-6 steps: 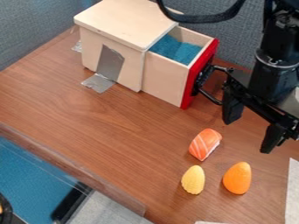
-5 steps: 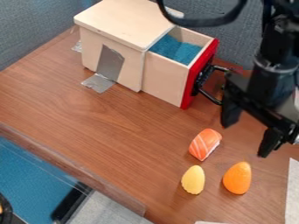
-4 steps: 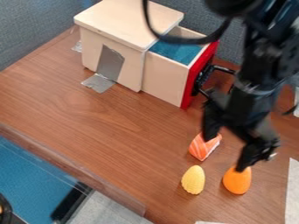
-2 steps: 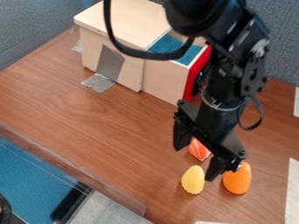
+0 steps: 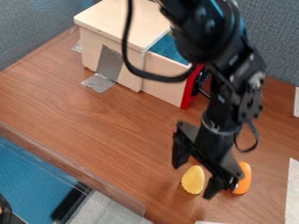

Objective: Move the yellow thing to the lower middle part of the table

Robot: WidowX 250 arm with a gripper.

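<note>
Since the last frame, we see the gripper (image 5: 194,180) lower down, and the yellow thing (image 5: 192,180) has not moved. It lies on the table (image 5: 99,127) at five o'clock in our view, between the spread fingers: one tip at its eleven o'clock, the other between its four and five. They stand wide open with nothing clamped; whether either touches it, we cannot tell. The orange thing (image 5: 245,177) is at its three o'clock, partly hidden; the wooden box (image 5: 111,22) stands near our twelve.
</note>
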